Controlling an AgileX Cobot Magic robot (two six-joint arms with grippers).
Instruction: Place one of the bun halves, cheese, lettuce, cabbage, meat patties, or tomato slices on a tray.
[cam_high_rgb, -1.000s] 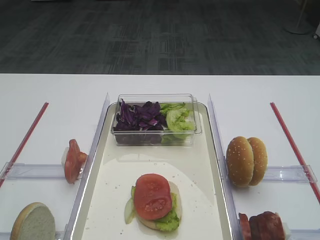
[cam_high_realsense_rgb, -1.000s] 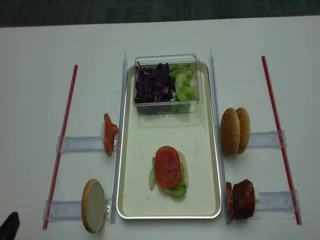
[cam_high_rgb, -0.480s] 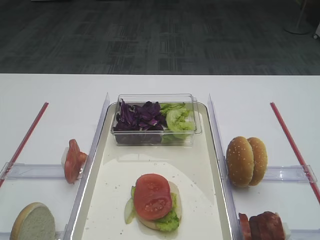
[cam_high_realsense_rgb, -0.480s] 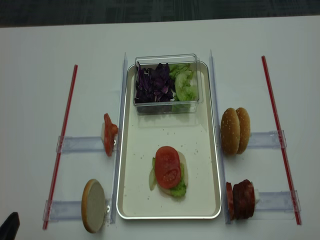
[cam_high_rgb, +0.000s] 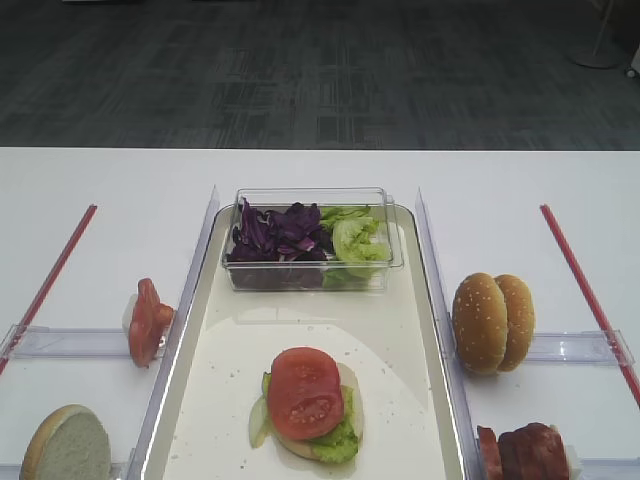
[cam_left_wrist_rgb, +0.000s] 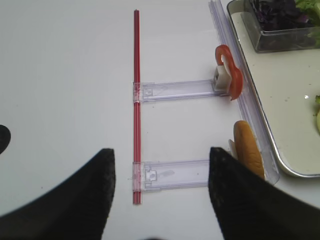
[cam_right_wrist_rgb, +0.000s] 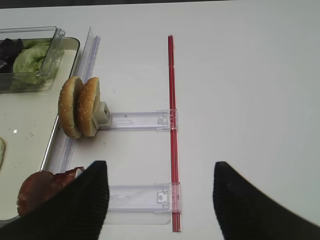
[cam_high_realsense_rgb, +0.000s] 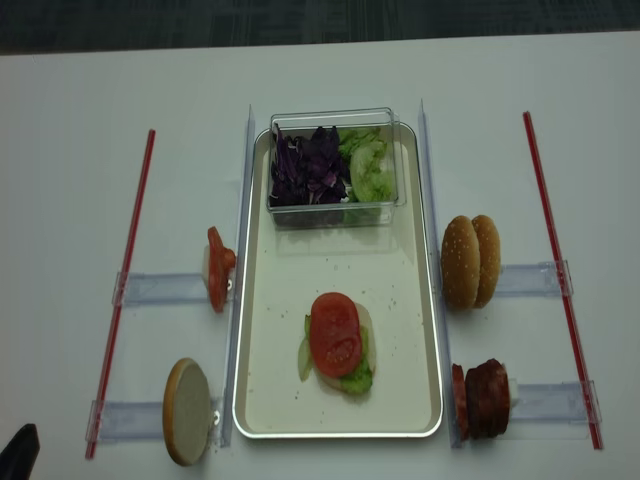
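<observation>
The cream tray (cam_high_rgb: 400, 300) holds a stack: a tomato slice (cam_high_rgb: 305, 392) on lettuce (cam_high_rgb: 338, 440) and a pale bun half. Left of the tray, more tomato slices (cam_high_rgb: 147, 322) stand on edge, and a bun half (cam_high_rgb: 68, 445) stands nearer the front. On the right are sesame bun halves (cam_high_rgb: 492, 322) and meat patties (cam_high_rgb: 525, 452). Cabbage (cam_high_rgb: 275, 232) and more lettuce (cam_high_rgb: 355, 240) fill a clear tub. My left gripper (cam_left_wrist_rgb: 161, 152) hovers open over the table left of the bun half (cam_left_wrist_rgb: 248, 150). My right gripper (cam_right_wrist_rgb: 160, 165) is open high above the table. No cheese shows.
The clear tub (cam_high_rgb: 312, 200) sits on the tray's far end. Clear plastic rails (cam_high_rgb: 432, 270) flank the tray, and clear holders (cam_left_wrist_rgb: 172, 90) run out to red strips (cam_high_realsense_rgb: 125, 270) on both sides. A dark arm tip (cam_high_realsense_rgb: 18, 455) shows at the front left corner.
</observation>
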